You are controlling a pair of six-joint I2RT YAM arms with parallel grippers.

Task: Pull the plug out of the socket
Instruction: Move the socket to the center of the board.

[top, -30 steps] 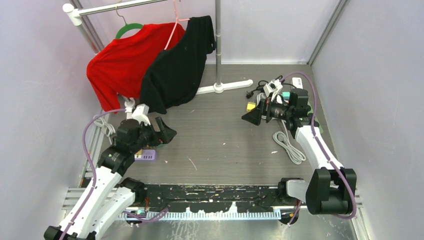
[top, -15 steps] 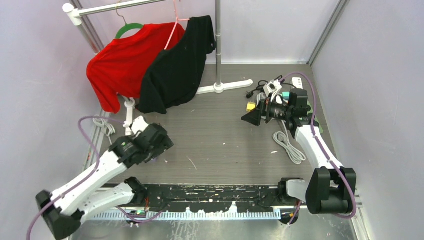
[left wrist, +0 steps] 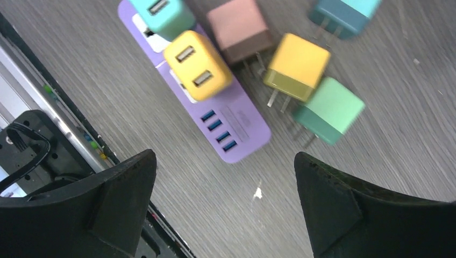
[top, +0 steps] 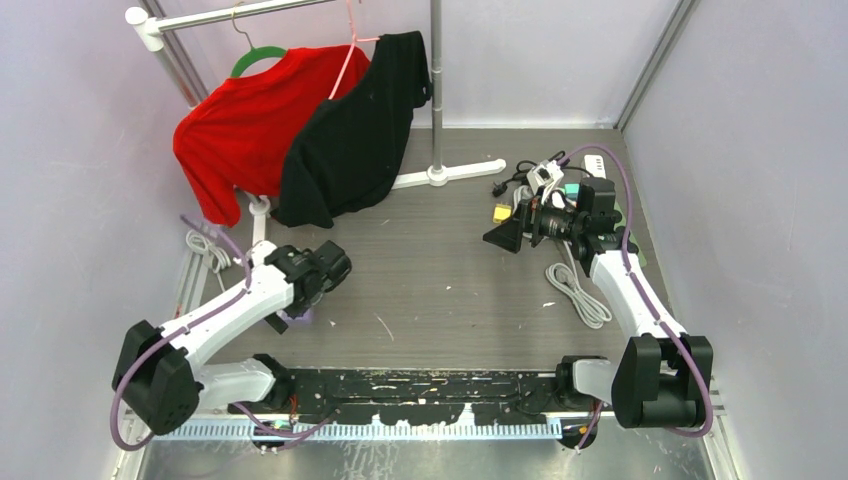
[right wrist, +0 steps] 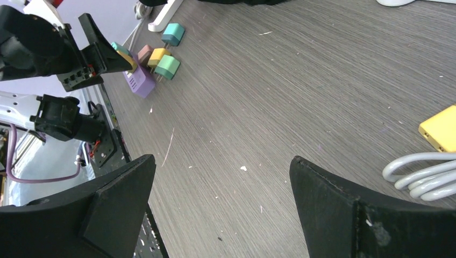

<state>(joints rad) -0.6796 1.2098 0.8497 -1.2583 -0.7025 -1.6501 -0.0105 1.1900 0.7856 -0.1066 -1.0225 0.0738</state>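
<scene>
A purple power strip [left wrist: 226, 115] lies on the grey table. A yellow plug [left wrist: 197, 64] and a light-teal plug [left wrist: 161, 13] sit in its sockets. My left gripper [left wrist: 225, 156] is open and empty, hovering over the strip's USB end. Loose brown [left wrist: 239, 29], yellow [left wrist: 298, 65], green [left wrist: 328, 110] and blue [left wrist: 344, 13] plugs lie beside the strip. In the top view the left gripper [top: 330, 268] hides most of the strip [top: 300, 316]. My right gripper [top: 503, 236] is open and empty at the far right, apart from the strip [right wrist: 141, 81].
A clothes rack holds a red shirt [top: 245, 125] and a black shirt [top: 355, 130]; its white base [top: 440, 175] reaches onto the table. A pile of strips and cables [top: 545, 180], a yellow adapter [right wrist: 441, 128] and a coiled white cable [top: 580, 290] lie by the right arm.
My left arm has folded down low to the left, and its gripper has moved down over the purple strip, turning to look down on it. The right arm has not moved.
</scene>
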